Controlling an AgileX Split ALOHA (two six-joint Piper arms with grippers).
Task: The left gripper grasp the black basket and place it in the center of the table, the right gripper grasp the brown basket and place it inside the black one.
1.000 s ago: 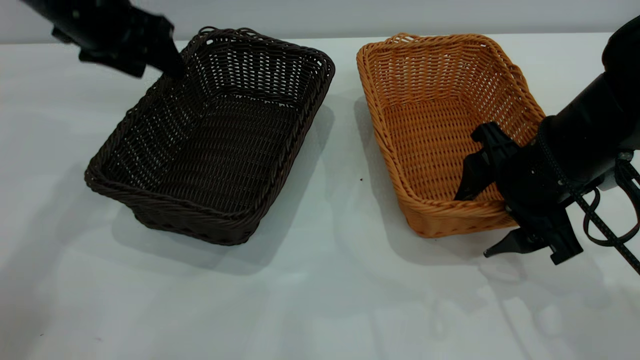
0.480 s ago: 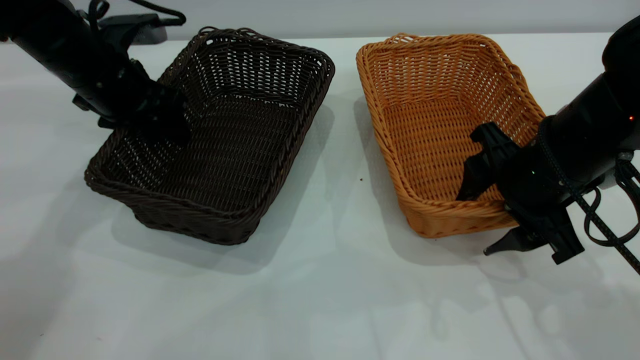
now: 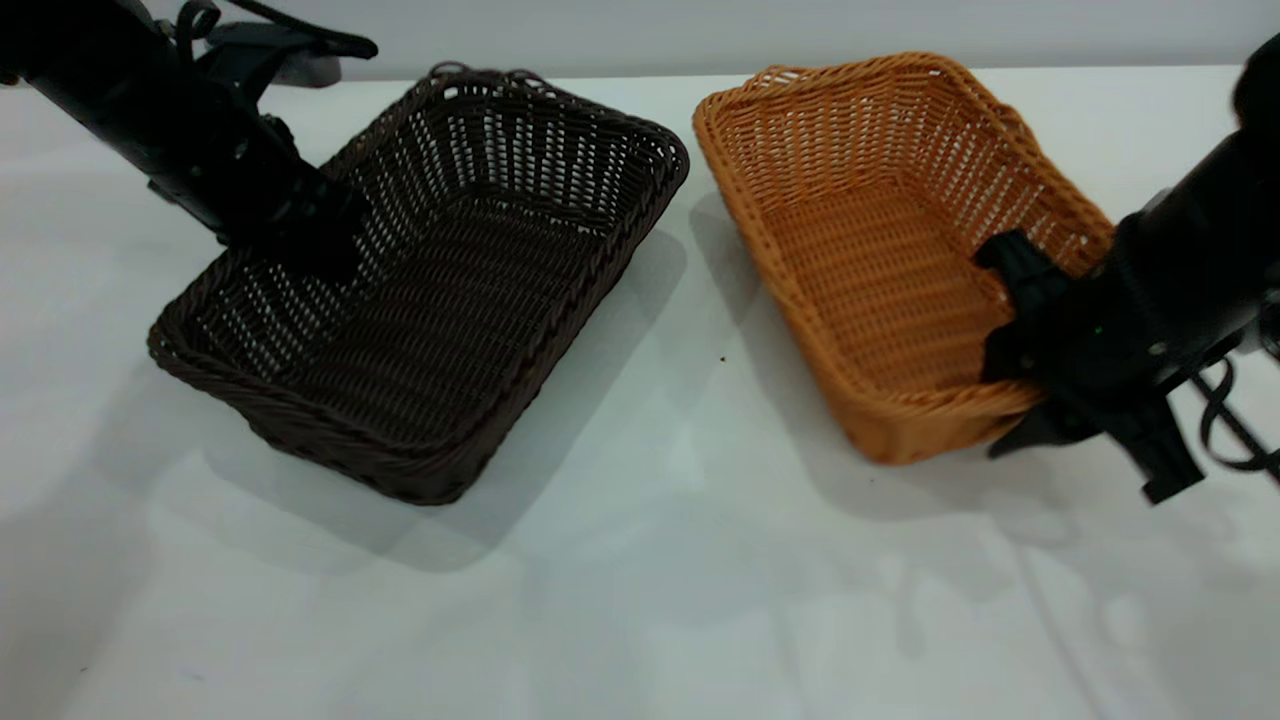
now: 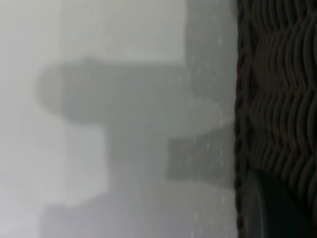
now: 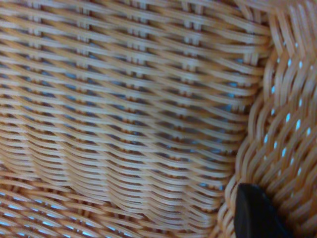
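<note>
Black basket (image 3: 430,290) left of table (image 3: 640,600) centre, left claw (image 3: 300,235) pinching long-side wall. Brown basket (image 3: 890,250) beside it, right claw (image 3: 1010,400) pinching near corner rim. Probably light, stiff wicker; braided rim grips best.

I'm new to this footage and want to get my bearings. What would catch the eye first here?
Two wicker baskets side by side on the white table: the black basket at left, the brown basket at right. Each has a black arm at it: the left gripper grips the black basket's left long rim, and the right gripper is clamped on the brown basket's near right corner, one finger inside, one outside.
</note>
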